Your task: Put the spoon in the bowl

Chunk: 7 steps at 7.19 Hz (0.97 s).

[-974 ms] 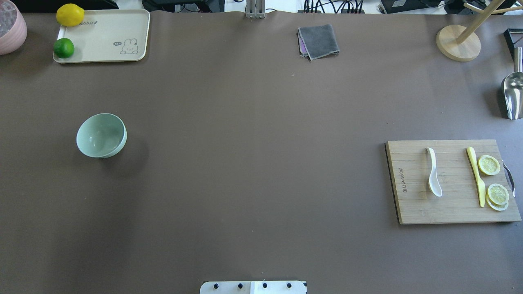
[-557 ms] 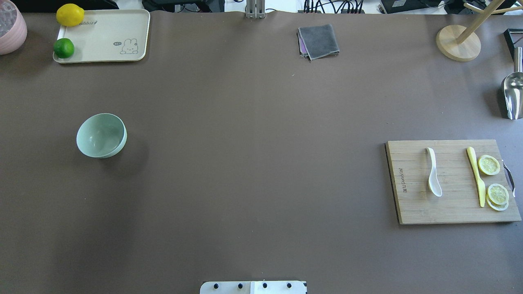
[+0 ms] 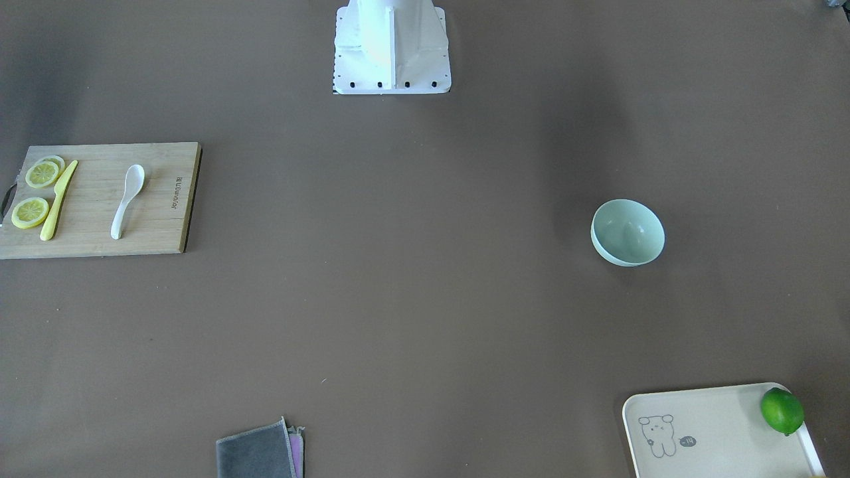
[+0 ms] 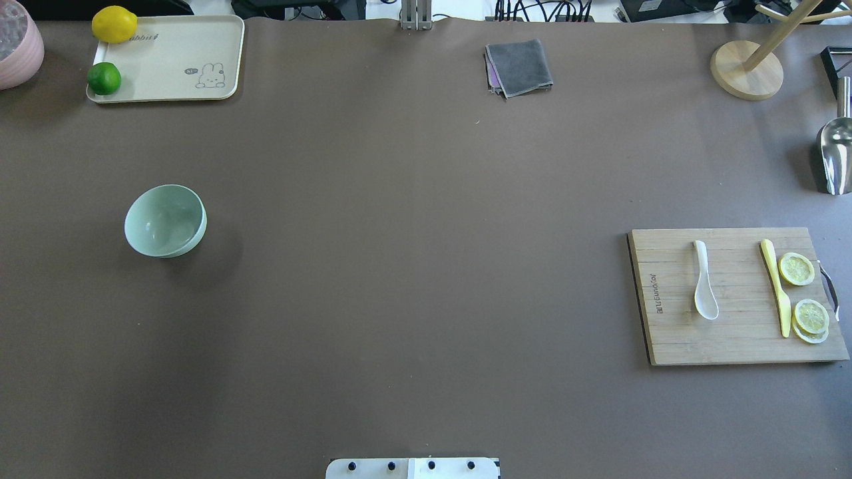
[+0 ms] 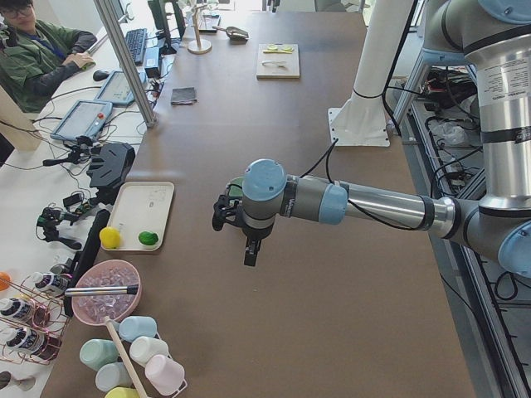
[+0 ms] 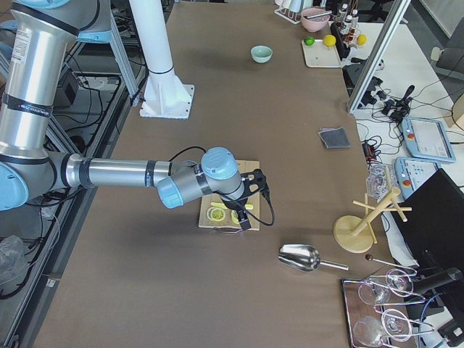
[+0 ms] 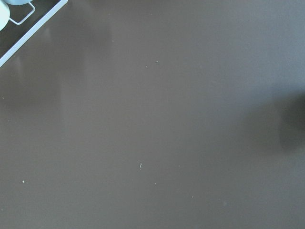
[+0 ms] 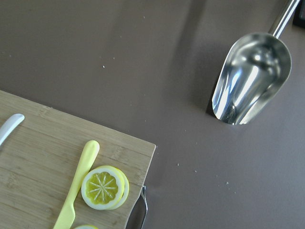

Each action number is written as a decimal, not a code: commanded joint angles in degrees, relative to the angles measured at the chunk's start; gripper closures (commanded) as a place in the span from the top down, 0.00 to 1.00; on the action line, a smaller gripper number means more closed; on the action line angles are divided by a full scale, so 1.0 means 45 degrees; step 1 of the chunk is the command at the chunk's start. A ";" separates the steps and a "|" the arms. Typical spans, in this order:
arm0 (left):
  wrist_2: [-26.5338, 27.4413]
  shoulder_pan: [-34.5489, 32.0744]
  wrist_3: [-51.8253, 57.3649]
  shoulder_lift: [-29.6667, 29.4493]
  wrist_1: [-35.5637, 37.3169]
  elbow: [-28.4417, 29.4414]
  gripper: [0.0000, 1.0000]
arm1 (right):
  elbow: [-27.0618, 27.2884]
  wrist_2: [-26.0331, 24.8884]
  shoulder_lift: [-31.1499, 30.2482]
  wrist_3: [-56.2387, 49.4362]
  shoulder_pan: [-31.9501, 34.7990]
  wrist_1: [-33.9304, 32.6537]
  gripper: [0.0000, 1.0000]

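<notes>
Bench (image 4: 399,279): brown, before you.
Spoon (image 4: 704,287): flat on cutting board (image 4: 672,336).
Bowl (image 4: 165,221): upright, well apart.
Left gripper (image 5: 222,213), right gripper (image 6: 257,183): spread or pinched, you cannot tell.

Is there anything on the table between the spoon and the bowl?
Only the cutting board under the spoon; in the overhead view, the brown table from there to the bowl is bare.

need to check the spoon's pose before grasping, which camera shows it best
Overhead exterior: the spoon lies whole and unblocked on the cutting board. The front-facing view shows it whole too; the right wrist view catches only its handle tip; exterior left shows it tiny; the left wrist view misses it.
</notes>
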 commanded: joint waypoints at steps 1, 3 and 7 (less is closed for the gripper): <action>0.0135 0.0000 -0.0108 -0.1040 -0.2420 0.0908 0.99 | 0.0025 -0.0037 0.0585 0.1162 -0.0137 0.0660 1.00; -0.0020 0.0058 -0.0089 -0.1518 -0.4398 0.2009 0.99 | -0.0014 -0.0365 0.1402 0.4560 -0.1612 0.0699 1.00; 0.0058 0.3501 -0.4073 -0.2042 -0.6280 0.2732 0.99 | 0.0141 -0.3102 0.2949 0.9302 -0.5016 0.0719 1.00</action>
